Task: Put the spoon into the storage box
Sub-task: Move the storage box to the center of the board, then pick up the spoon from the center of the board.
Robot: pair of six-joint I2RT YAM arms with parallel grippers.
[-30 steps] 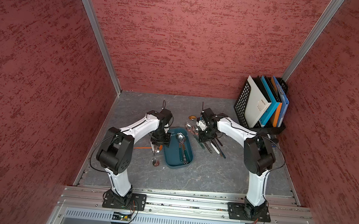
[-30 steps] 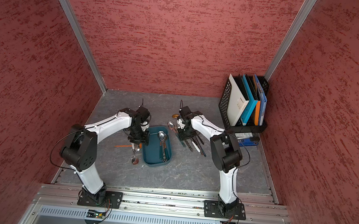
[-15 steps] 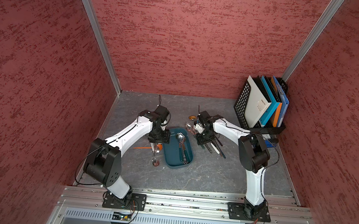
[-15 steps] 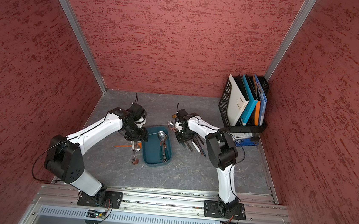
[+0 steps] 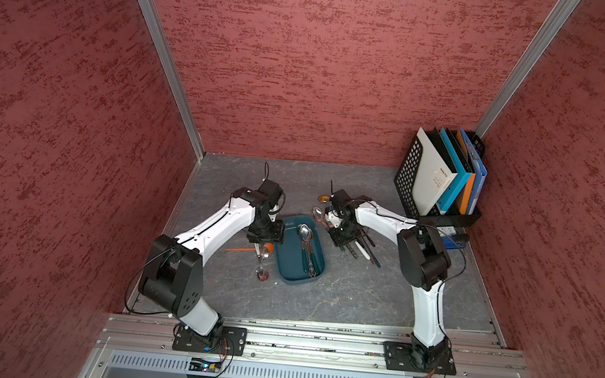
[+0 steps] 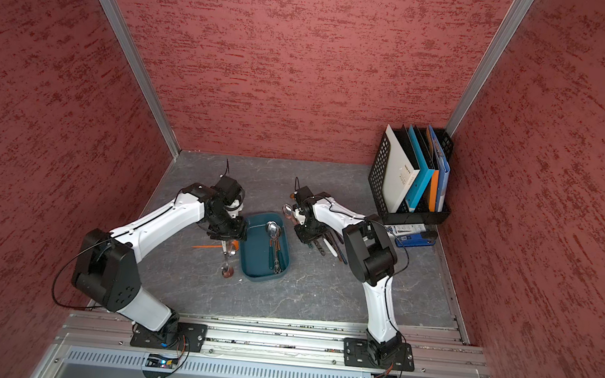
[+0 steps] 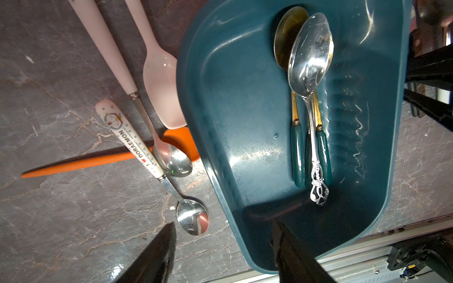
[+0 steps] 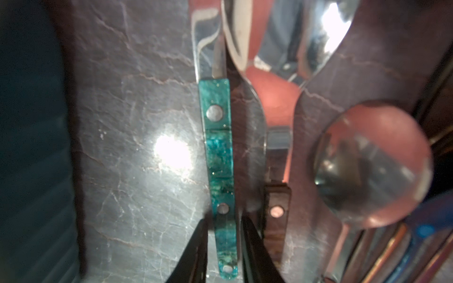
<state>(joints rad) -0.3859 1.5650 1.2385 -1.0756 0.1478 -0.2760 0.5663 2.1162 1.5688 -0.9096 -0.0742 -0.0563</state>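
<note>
Near side: left hand [image 7: 223, 224] open, empty, over the storage box [image 5: 287, 261] rim. Just past the box, right hand [image 8: 224, 219] straddles the teal spoon handle [image 8: 219, 152] flat on the bench [image 5: 340, 294]; clamp unclear. Close squarely, lift level, clear the rim before release.

A robotics lab test cell: 3 red textured walls [image 5: 322, 68] framed with aluminium profiles [image 5: 163, 58] enclose a grey stone-look table [image 5: 340, 298], 2 white robot arms [image 5: 215, 227] bolt onto an aluminium rail [image 5: 317, 342], and a mesh file rack [image 5: 409, 169] holds binders [image 5: 435, 175].
</note>
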